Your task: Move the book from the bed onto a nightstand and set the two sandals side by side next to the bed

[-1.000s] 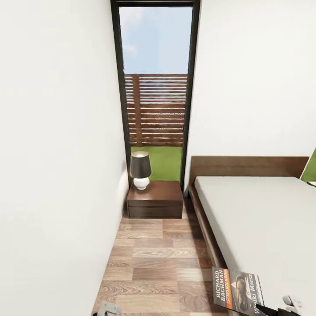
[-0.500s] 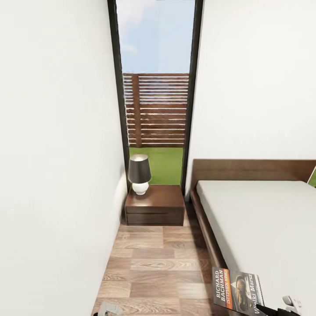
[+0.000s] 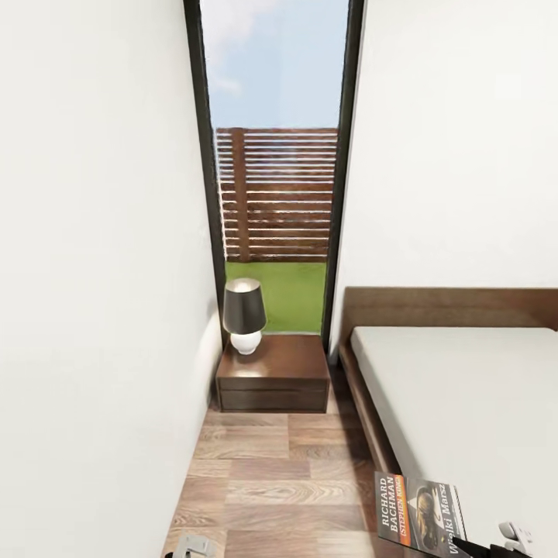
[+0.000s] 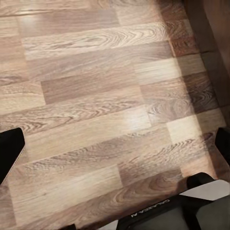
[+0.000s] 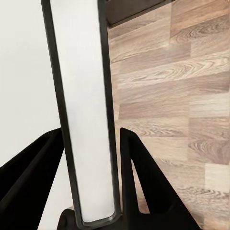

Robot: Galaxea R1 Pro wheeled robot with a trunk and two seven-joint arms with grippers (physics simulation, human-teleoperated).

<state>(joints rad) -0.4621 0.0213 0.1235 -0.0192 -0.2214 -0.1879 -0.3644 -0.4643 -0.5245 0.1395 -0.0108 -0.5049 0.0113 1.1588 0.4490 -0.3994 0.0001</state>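
Clamped edge-on between the right gripper's (image 5: 91,143) fingers beside the bed (image 3: 465,387), the book (image 3: 418,515) reads "RICHARD BACHMAN"; the left gripper (image 4: 115,143) is spread open.

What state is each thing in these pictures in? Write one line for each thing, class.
book: gripped edge-on between the right gripper's fingers, off the mattress.
right gripper: shut on the book.
left gripper: open, empty, over bare floor.
nightstand: drawer closed, top holding just the lamp.
lamp: upright, at the nightstand's back left corner.
bed: mattress bare.
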